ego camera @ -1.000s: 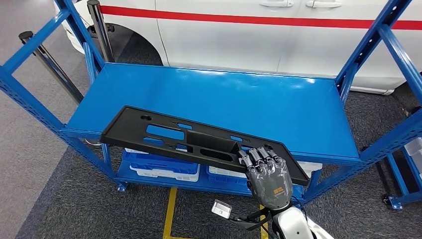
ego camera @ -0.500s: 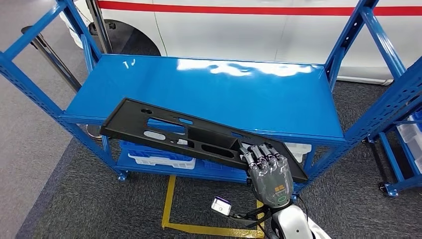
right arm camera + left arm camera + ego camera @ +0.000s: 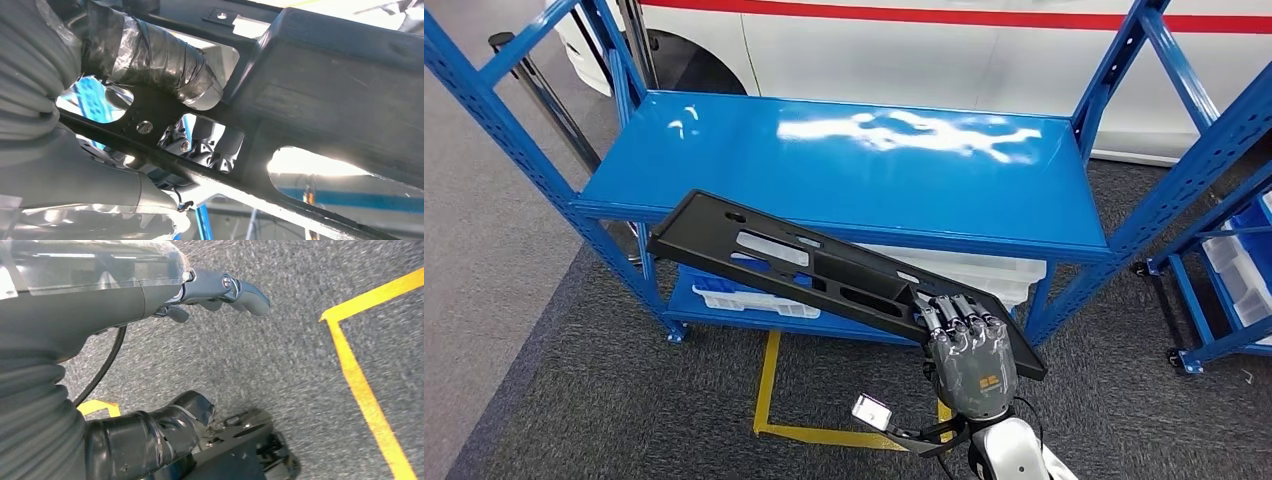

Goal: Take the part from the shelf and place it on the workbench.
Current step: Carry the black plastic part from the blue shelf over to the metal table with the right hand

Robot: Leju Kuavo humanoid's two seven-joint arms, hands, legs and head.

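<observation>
Head view: right hand grips the long black part at its 4 o'clock end; fingers curled over the edge, thumb under the panel in the right wrist view. The part was already held in the right hand a second ago; it still hangs in front of the shelf's front lip, tilted, far end toward 10 o'clock. The whole scene has shifted, so the camera moved too. Judgement: pick-up done, carry to the table remains. Left hand hangs over grey carpet, fingers loosely apart, holding nothing.
</observation>
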